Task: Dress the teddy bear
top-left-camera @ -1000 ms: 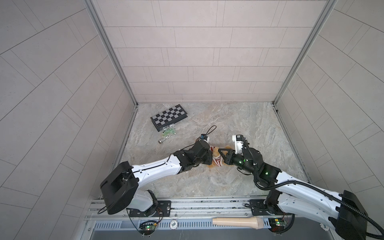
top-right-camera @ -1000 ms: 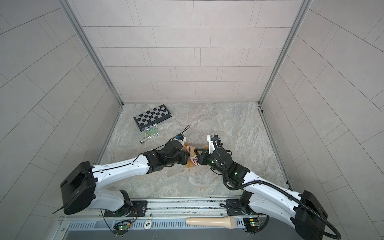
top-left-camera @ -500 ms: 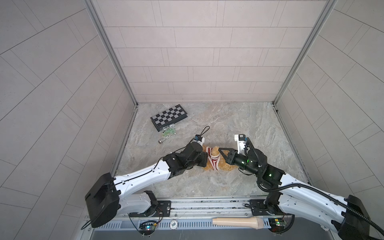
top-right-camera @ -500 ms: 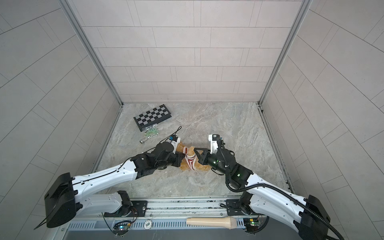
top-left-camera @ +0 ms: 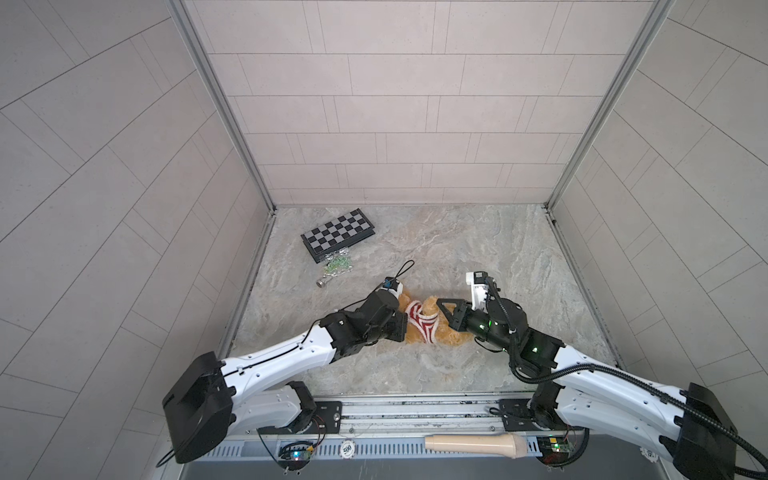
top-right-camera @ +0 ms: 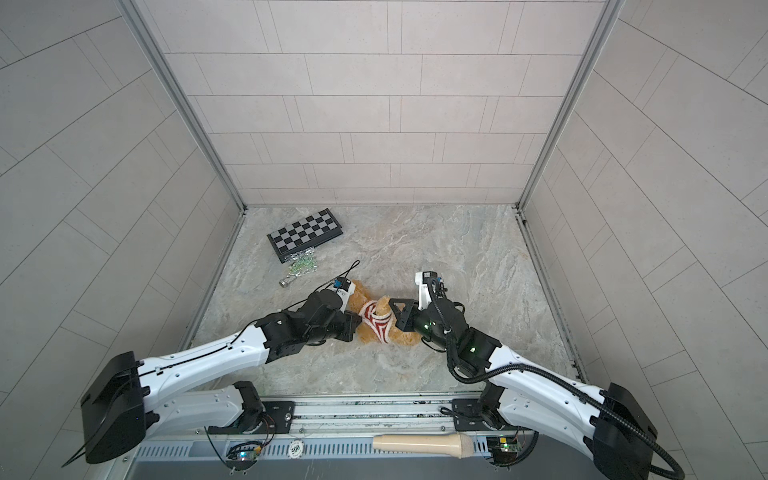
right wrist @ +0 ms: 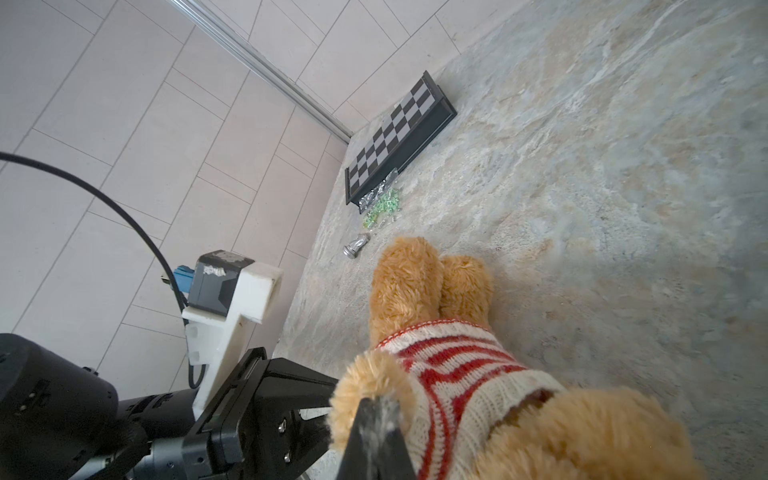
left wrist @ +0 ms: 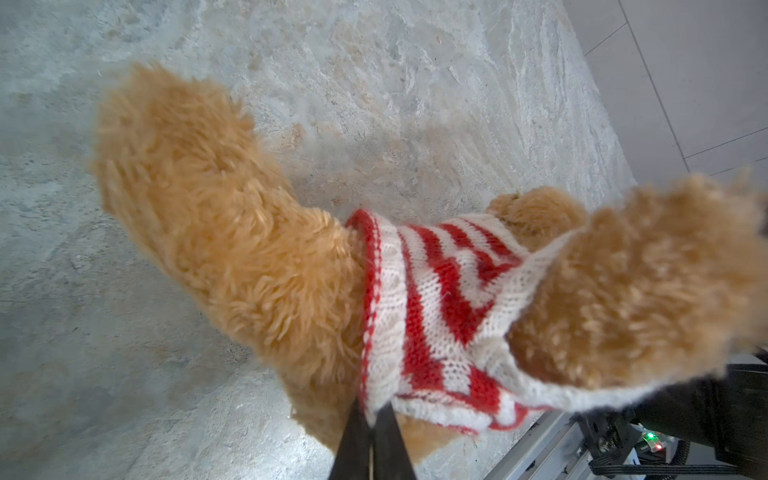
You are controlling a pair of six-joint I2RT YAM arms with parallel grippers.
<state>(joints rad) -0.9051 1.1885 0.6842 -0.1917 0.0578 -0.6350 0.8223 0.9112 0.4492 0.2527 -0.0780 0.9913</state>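
Note:
The teddy bear, fluffy and golden-tan, lies on the marble table between my two grippers in both top views. A red-and-white striped sweater is wrapped round its middle, and its legs stick out bare. My left gripper is shut on the sweater's white hem. From the other side my right gripper is shut on the sweater's edge, right by a fluffy arm. The bear's face is hidden.
A folded chessboard lies at the back left, with a bag of green pieces and a silver chess piece in front of it. A beige handle and a chip rest on the front rail. Tiled walls close in three sides.
The left arm has swung lower and leftward, pulling the sweater's hem with it. The sweater is stretched wider between the two grippers, and the bear lies flatter on the table.

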